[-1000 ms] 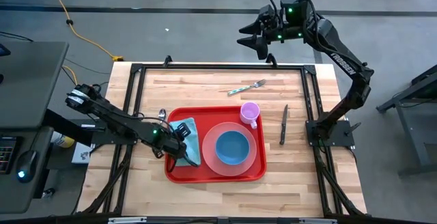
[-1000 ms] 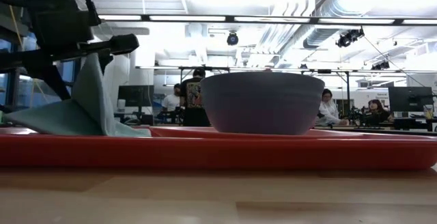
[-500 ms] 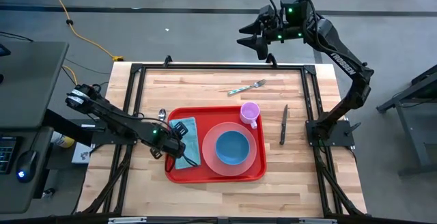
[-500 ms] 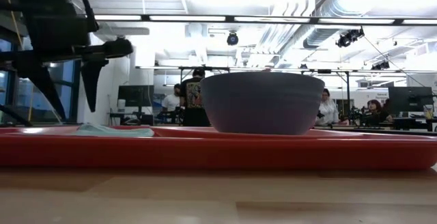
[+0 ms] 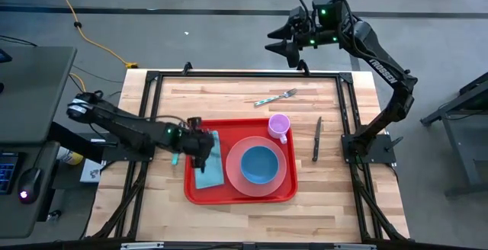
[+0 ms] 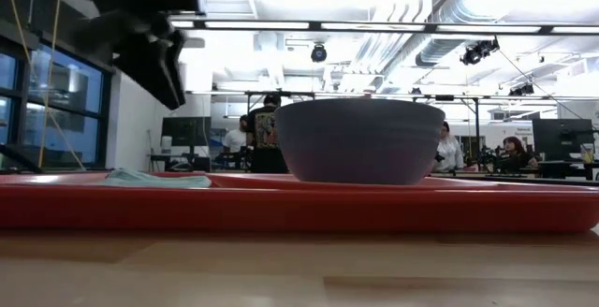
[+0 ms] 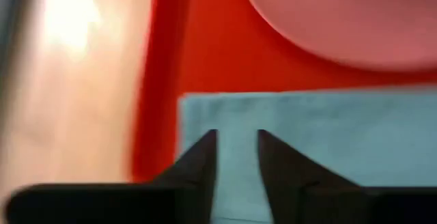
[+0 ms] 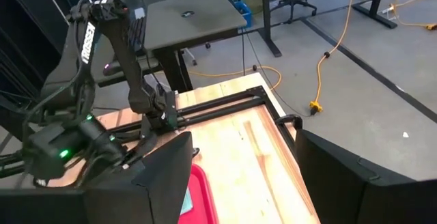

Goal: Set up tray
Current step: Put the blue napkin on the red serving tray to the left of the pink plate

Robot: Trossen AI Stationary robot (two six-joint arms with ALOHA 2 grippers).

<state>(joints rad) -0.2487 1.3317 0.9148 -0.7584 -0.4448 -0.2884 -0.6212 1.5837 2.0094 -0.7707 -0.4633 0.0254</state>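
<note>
Above the tray's point(image 5: 240, 195) napkin point(image 5: 208, 166) hovers the left gripper point(image 5: 200, 150), jaws narrowly apart, beside the plate point(image 5: 231, 165).

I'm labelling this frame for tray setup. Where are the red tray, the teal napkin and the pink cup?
red tray point(image 5: 241, 197): high view, on its near rim, below the plate.
teal napkin point(image 5: 210, 175): high view, on the cloth's near end.
pink cup point(image 5: 279, 123): high view, on its open top.

Tray point(image 5: 238, 193) holds napkin point(image 5: 207, 162) left — plate point(image 5: 259, 166) right.
</note>
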